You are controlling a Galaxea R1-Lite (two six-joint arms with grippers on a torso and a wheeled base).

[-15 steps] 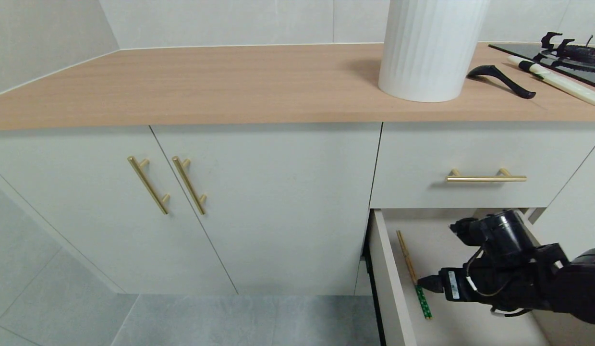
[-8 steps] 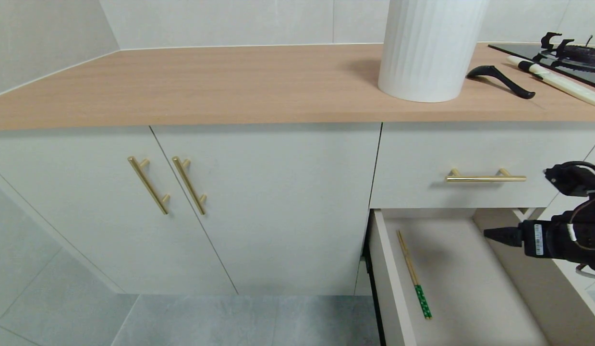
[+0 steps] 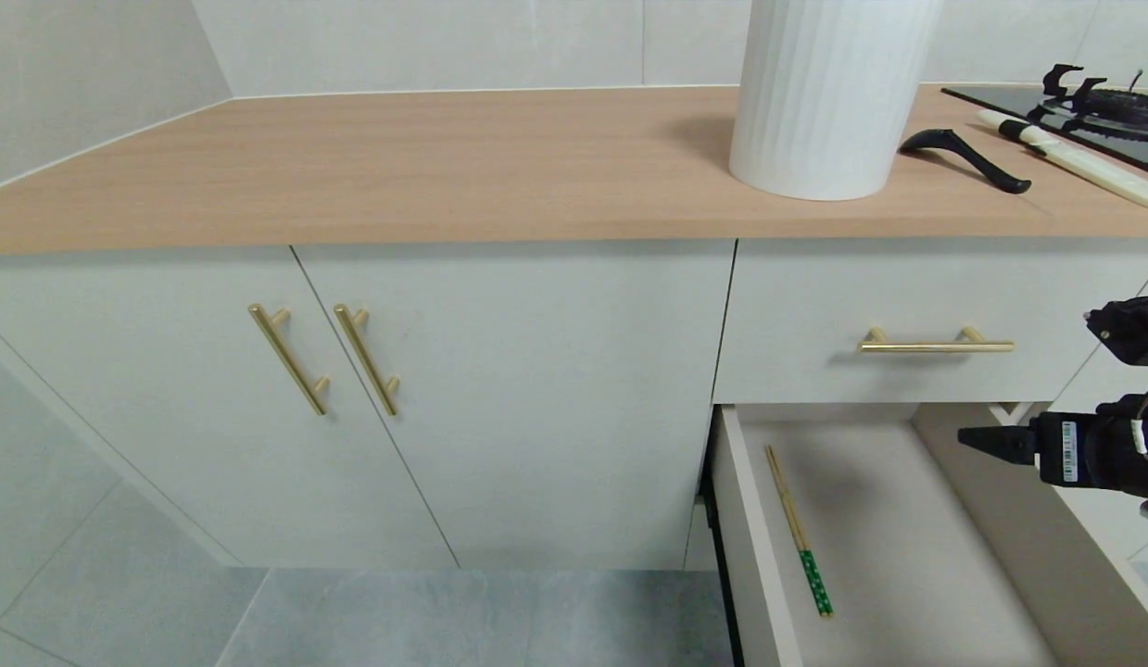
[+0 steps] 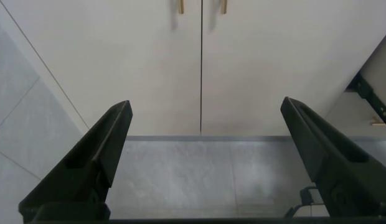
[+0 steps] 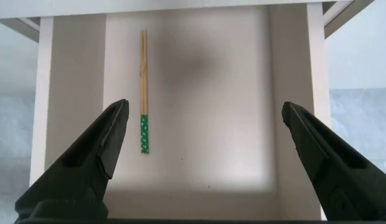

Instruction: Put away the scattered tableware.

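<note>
A pair of wooden chopsticks (image 3: pixel 796 528) with green dotted ends lies along the left side of the open lower drawer (image 3: pixel 748 537). My right gripper (image 3: pixel 1027 378) hangs open above the drawer's right side, well apart from them. From the right wrist, the chopsticks (image 5: pixel 144 93) lie flat on the drawer floor (image 5: pixel 211 143), below the open right gripper (image 5: pixel 204 106), which holds nothing. On the counter lie a black spoon (image 3: pixel 967 157) and a cream-coloured knife (image 3: pixel 1074 157). My left gripper (image 4: pixel 205 104) is open and empty, facing the cabinet doors low over the floor.
A tall white ribbed container (image 3: pixel 828 93) stands on the wooden counter (image 3: pixel 397 167). A black stove (image 3: pixel 1102 102) is at the far right. The upper drawer with its gold handle (image 3: pixel 937 345) is shut above the open one. The double cabinet doors (image 3: pixel 425 398) are closed.
My right gripper has risen out of the drawer and pulled back to the right. The chopsticks stay where they lay. The head view has shifted slightly.
</note>
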